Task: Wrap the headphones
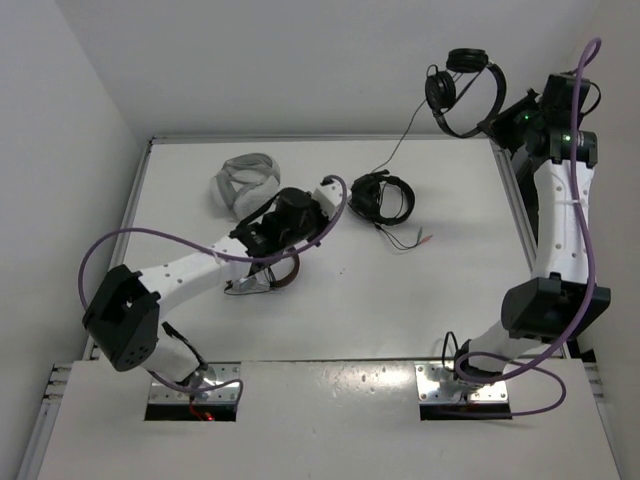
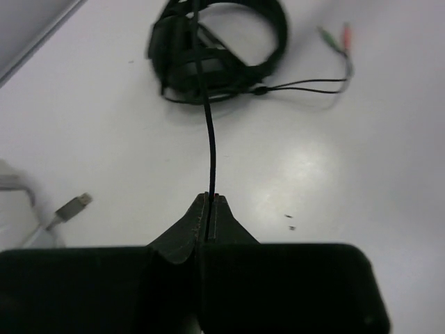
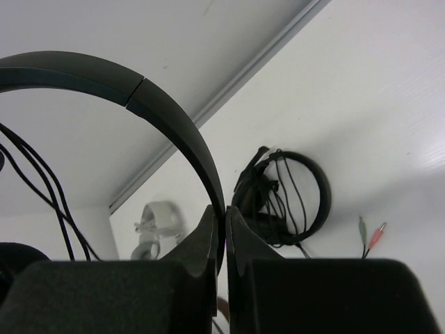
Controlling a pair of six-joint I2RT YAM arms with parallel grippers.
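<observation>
Slim black thin-banded headphones (image 1: 441,90) hang high past the white desk's (image 1: 450,290) far right corner, right jaws pinching the headband (image 3: 167,118); left jaws, pinching seemingly their thin black cable (image 2: 211,146), should keep it taut while looping it round the band.

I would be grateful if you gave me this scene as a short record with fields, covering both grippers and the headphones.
right gripper: shut on the headband of the headphones, holding them up at the far right
left gripper: shut on the cable
cable: runs from the raised headphones down to the left gripper
bulkier headphones: lying on the table just ahead of the left gripper, with their plugs beside them
wrapping: no turns seen around the headband
</observation>
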